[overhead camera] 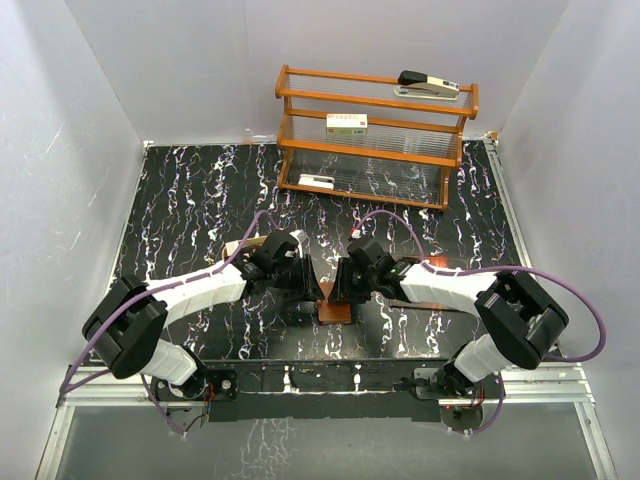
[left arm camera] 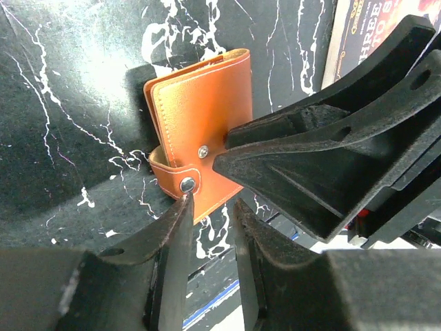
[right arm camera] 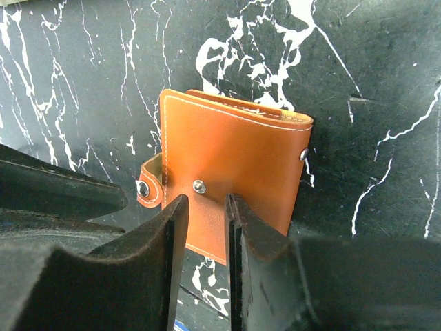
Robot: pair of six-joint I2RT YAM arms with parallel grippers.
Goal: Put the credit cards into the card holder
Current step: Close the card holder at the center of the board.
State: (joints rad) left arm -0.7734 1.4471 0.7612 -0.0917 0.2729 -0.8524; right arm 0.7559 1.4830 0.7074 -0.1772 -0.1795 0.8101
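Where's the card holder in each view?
Top external: card holder just below centre, a small brown patch.
Left wrist: upper centre-left, snap tab at its lower left.
Right wrist: centre, snap tab at its left.
Shared landmark: black white-veined tabletop under it.

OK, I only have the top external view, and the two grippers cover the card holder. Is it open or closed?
Observer: Closed. The right wrist view shows the card holder folded shut, its orange-brown cover facing the camera.
Operator: Is the strap snapped down?
Observer: No. The strap curls out from the side, and its snap sits apart from the stud on the cover.
Operator: Is the left gripper holding anything?
Observer: No. The left gripper has one finger near the snap, and the gap between its jaws is empty.
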